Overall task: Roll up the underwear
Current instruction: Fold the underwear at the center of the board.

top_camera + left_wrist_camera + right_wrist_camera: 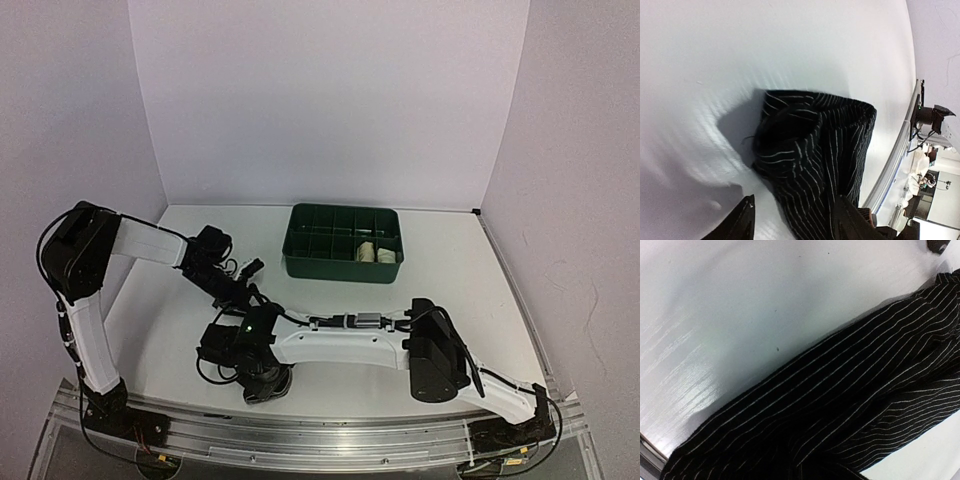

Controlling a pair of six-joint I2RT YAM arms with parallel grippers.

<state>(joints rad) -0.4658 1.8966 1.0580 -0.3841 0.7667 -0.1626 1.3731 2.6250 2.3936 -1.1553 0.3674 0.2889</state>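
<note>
The black underwear [815, 145], lower centre of the left wrist view, is soft matt cloth with thin pale stripes. The white table [715, 50] is smooth with a faint sheen. The green tray [340, 266], upper centre, looks like plastic. The rail [350, 428] along the bottom is dull metal.

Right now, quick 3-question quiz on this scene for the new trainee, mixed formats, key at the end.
1. True or false: the green compartment tray at the back of the table already holds two cream rolls.
2. Multiple choice: in the wrist views, the black underwear is A) plain, B) marked with thin pale stripes, C) dotted.
3. Fill in: the black underwear lies partly rolled on the white ____, not in the tray.

Key: 1 true; 2 B; 3 table.
</note>
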